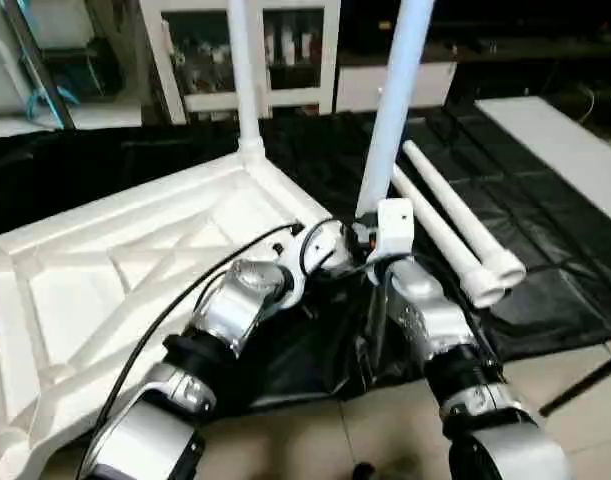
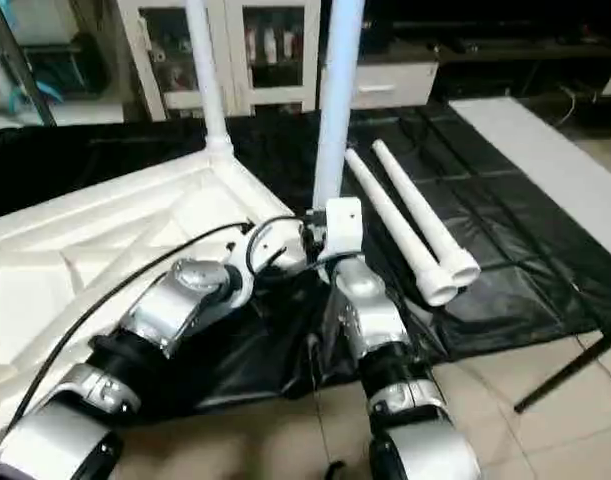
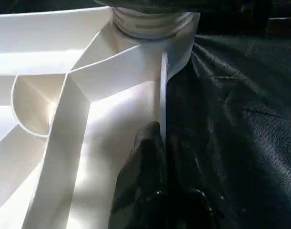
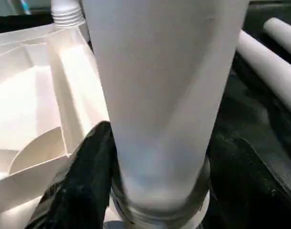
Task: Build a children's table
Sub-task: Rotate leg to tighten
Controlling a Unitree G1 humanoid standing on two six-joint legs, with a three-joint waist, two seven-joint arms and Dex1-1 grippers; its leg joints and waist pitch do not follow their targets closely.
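Observation:
The children's table top (image 1: 115, 260) lies upside down on the black cloth, its ribs facing up. One white leg (image 1: 243, 70) stands upright in the far corner socket. A second leg (image 1: 395, 90) stands upright at the near right corner, its lower end (image 3: 150, 21) at the socket. My right gripper (image 4: 159, 157) is shut around this leg, with a black finger (image 4: 88, 167) showing on each side of the tube. My left gripper (image 3: 159, 143) is shut on the thin rim of the top (image 3: 163, 86), close to that corner. Two more legs (image 1: 455, 235) lie side by side on the cloth to the right.
A white cabinet (image 1: 285, 60) with glass doors stands behind the work table. A white board (image 1: 555, 140) lies at the far right. The black cloth (image 1: 545, 290) ends near my forearms, above tiled floor (image 1: 385, 420). A dark stand leg (image 1: 585, 385) crosses the floor at right.

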